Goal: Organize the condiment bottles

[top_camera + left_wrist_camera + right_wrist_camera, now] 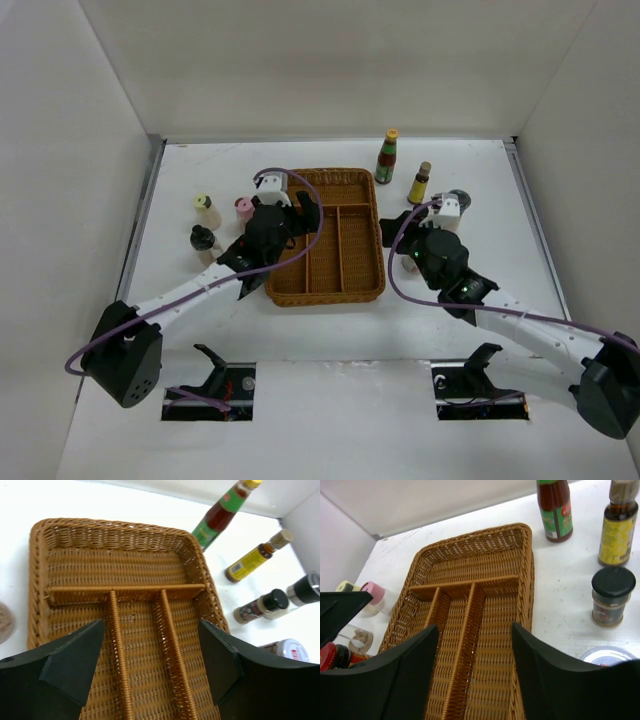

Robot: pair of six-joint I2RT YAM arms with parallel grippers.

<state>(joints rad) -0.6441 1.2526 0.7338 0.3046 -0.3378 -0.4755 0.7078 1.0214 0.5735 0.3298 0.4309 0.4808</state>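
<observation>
Right wrist view shows your right pincer [474,629] released and empty over the wicker tray [485,560]. The upright black-capped jar [612,596] stands on the desk [565,615] off to its right, nearest this arm. Your left pincer [150,625] gapes empty too.

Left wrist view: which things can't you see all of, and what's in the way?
Red sauce bottle: its cap is clipped by the top edge.
Grey-topped bottle: cut off by the right edge.
White-lidded jar: lower part hidden behind a finger of the left gripper.
Brownish thing: only a sliver shows at the left edge, so I cannot tell what it is.
</observation>
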